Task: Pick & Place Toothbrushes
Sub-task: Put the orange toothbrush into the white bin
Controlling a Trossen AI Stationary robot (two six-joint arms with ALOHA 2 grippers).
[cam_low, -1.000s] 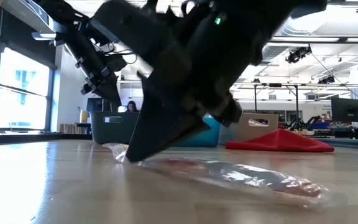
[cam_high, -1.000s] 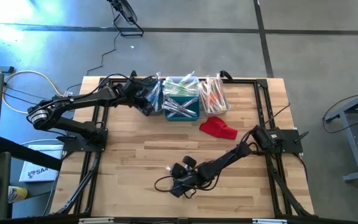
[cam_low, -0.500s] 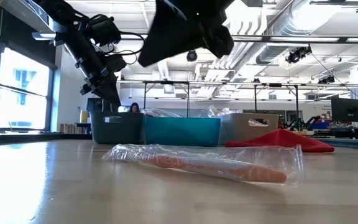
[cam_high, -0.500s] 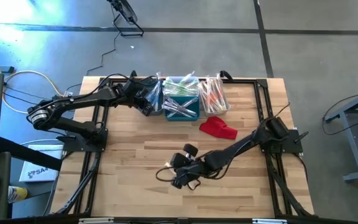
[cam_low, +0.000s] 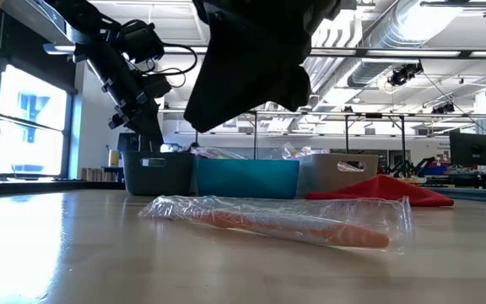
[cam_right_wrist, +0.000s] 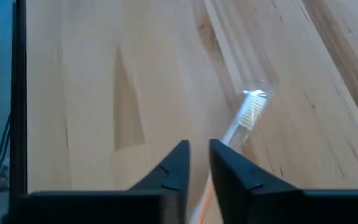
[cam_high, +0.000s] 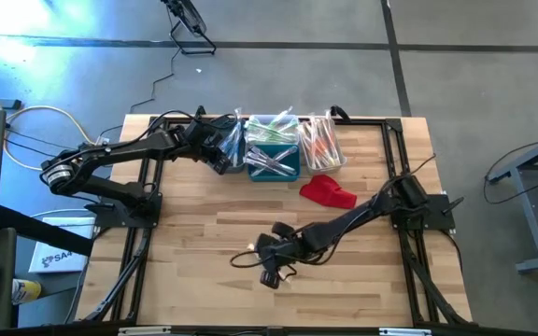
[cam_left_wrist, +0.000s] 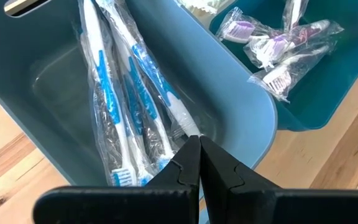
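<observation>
1. My right gripper: fingers slightly parted, holding nothing, above the wrapped orange toothbrush lying on the table.
2. My left gripper: pressed together over the grey bin of toothbrushes.

Seen from above, the left arm is reaching across the wooden table with its left gripper sitting at the grey bin, first in a row with a teal bin and a white bin, all holding wrapped toothbrushes. The right arm is stretching toward the table's middle, its right gripper hanging over the bare wood, while a red cloth is lying just in front of the white bin.
</observation>
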